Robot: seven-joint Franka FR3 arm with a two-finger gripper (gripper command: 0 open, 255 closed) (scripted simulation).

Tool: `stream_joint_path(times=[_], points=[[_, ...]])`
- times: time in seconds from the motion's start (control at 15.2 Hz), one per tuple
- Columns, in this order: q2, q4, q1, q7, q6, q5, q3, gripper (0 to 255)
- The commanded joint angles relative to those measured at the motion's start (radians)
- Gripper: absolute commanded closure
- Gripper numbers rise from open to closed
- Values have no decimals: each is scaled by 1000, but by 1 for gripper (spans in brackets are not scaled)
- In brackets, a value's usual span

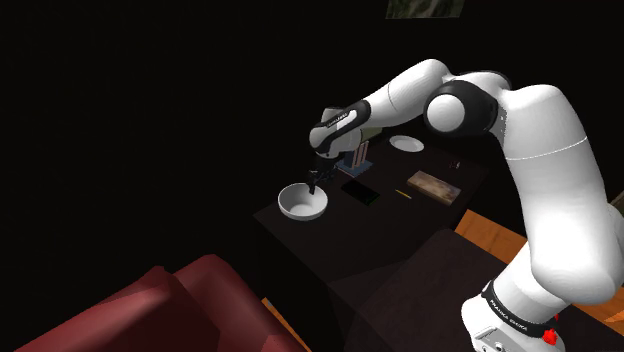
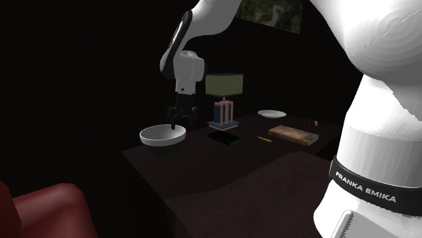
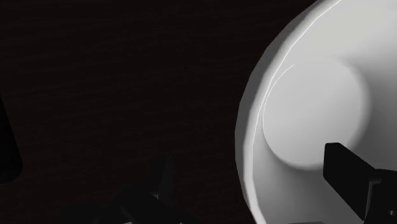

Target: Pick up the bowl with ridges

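A white bowl [image 1: 303, 203] stands on the dark table [image 1: 400, 225] near the corner at the shoulder view's left. Its inside looks smooth and pale [image 3: 318, 114]; no ridges can be made out. My black gripper [image 1: 314, 182] points straight down at the bowl's rim on the side nearer the arm. It is open, with one finger [image 3: 356, 181] inside the bowl and the other [image 3: 149, 191] outside over the table, the rim between them. In the second exterior view the gripper [image 2: 176, 122] hangs just above the bowl [image 2: 162, 135]. Nothing is held.
On the table beyond the bowl lie a flat black slab [image 1: 359, 189], a yellow pencil [image 2: 264, 138], a wooden board [image 1: 434, 184] and a small white plate [image 1: 406, 144]. A lamp with a striped base stands behind. A red sofa [image 1: 170, 310] sits below the table's corner.
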Motion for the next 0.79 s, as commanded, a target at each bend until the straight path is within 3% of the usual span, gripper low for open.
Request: stream_joint_path(times=[0.0,0.07,0.73], points=[[7,2,1,0,6,1,1,0],[8,4,0,-1,5,1,1,255],[-3,0,1,2,-2,0,0,255]])
